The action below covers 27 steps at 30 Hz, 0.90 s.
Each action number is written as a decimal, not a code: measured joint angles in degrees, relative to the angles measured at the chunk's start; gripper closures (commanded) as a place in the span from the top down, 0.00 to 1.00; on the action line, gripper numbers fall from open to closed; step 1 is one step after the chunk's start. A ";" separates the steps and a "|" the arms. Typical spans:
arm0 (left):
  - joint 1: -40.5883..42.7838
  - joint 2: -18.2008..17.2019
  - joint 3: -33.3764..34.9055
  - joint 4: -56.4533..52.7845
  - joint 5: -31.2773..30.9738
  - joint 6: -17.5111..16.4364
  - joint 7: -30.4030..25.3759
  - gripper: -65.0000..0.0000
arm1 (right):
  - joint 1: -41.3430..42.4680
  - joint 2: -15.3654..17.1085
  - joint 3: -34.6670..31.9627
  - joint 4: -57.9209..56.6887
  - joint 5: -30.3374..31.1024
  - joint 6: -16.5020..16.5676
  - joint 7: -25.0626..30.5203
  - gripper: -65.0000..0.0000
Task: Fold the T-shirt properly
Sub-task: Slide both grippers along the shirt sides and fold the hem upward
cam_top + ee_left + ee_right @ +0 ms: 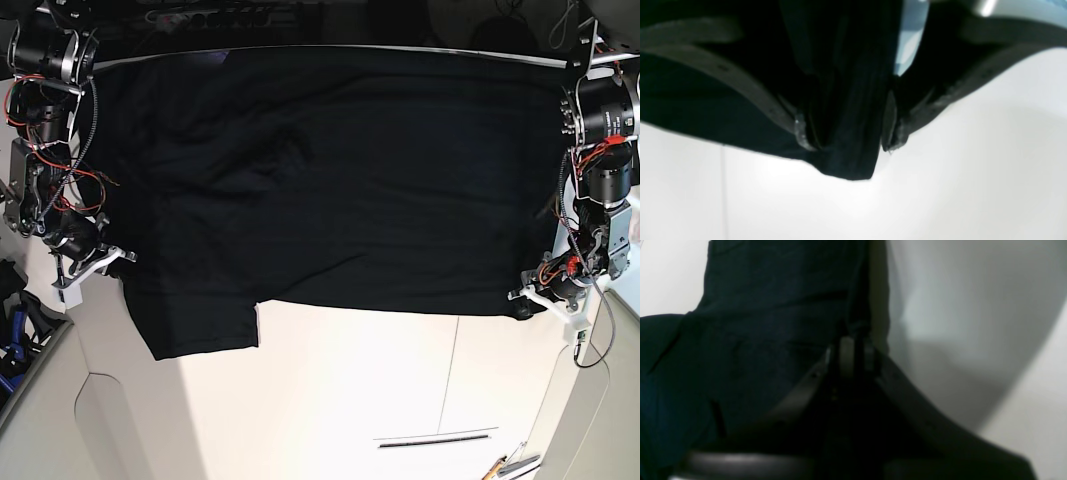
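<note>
You are looking at the T-shirt [340,180] lying spread, barely folded, with the right gripper [853,355] pinching its edge and the left gripper [846,133] standing open around cloth.

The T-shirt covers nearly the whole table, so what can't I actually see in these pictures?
- T-shirt: any print; only plain black shows in every view.
- Right gripper: fingertips buried in dark blurred cloth, right wrist view.
- Left gripper: cloth between the parted fingers; contact unclear through blur, left wrist view.
- Table: far part under the shirt.
</note>
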<state>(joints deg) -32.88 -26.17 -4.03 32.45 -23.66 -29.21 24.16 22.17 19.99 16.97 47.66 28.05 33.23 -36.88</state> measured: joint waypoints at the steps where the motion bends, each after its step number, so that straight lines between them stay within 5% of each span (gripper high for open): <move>1: -0.02 0.35 0.02 0.00 0.00 -0.02 0.00 0.49 | -0.04 0.00 0.00 0.00 0.02 0.00 0.00 0.00; 3: -0.13 0.90 0.02 0.00 -0.87 -0.02 -0.02 0.37 | -0.09 0.00 0.02 0.00 0.04 0.00 0.02 0.00; 6: 0.00 1.07 0.02 0.00 -0.83 -0.02 -0.50 0.00 | -0.09 0.02 0.00 0.00 0.76 -0.02 -0.04 0.00; 11: 0.68 0.11 0.00 1.68 -1.92 -0.42 0.55 0.00 | -0.44 -0.02 0.00 1.84 3.30 -0.44 -2.97 0.00; 17: 6.03 -4.70 -0.72 13.53 -13.09 -4.35 7.48 0.00 | -1.51 0.00 -0.02 14.14 3.52 -0.50 -10.36 0.00; 27: 22.56 -4.96 -20.26 35.34 -27.04 -7.52 25.79 0.00 | -14.01 -0.02 -0.13 35.17 5.31 -0.28 -19.71 0.00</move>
<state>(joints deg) -10.33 -31.14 -24.29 67.79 -50.70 -36.73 49.95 8.16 19.97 16.84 82.83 33.36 32.95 -56.60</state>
